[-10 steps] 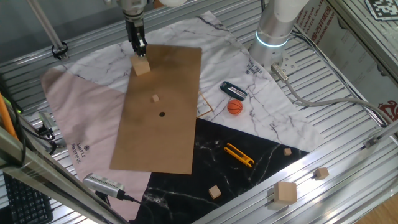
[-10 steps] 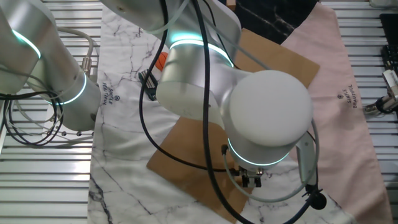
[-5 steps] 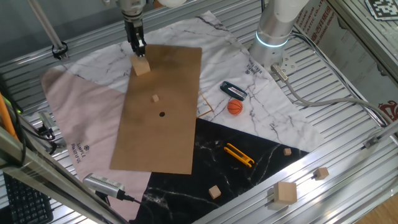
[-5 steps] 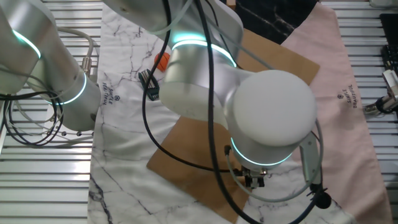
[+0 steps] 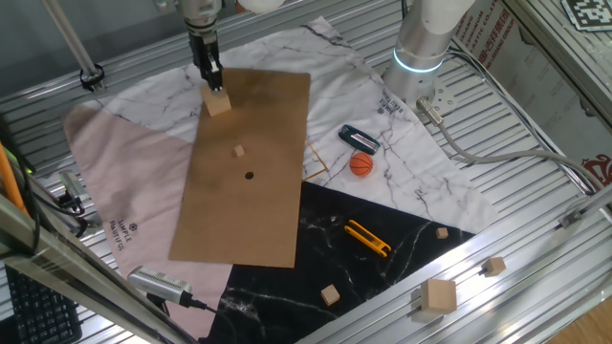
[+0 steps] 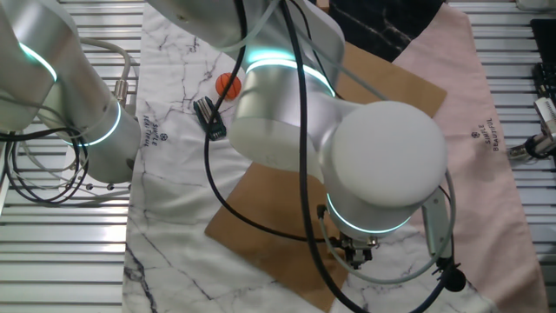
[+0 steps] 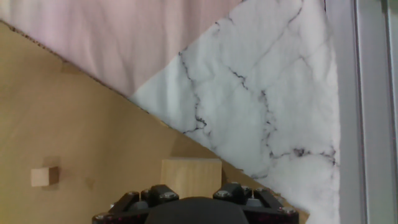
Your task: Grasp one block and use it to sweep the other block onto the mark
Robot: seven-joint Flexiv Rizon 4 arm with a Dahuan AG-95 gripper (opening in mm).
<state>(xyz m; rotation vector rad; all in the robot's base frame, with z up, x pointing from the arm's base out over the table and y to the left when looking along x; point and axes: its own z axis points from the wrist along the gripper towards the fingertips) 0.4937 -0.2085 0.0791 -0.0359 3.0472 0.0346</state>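
The larger tan wooden block (image 5: 219, 102) sits near the far left corner of the brown cardboard sheet (image 5: 258, 215). My gripper (image 5: 216, 85) is straight above it, fingertips at its top, and looks open. In the hand view the block (image 7: 191, 177) lies between the finger bases; the fingertips themselves are hidden. The tiny tan cube (image 5: 238, 151) lies mid-sheet and also shows in the hand view (image 7: 45, 177). The dark dot mark (image 5: 250, 175) is just in front of and to the right of the tiny cube. In the other fixed view the arm hides all three.
An orange ball (image 5: 360, 164) and a black clip (image 5: 359, 139) lie on the marble cloth right of the sheet. A yellow tool (image 5: 368, 238) lies on the black cloth. Several loose wooden cubes (image 5: 440, 296) sit at the front right. The arm base (image 5: 421, 48) stands at the back.
The arm has shifted slightly and the gripper has stayed at about the same height at the larger block. Both blocks stay where they were.
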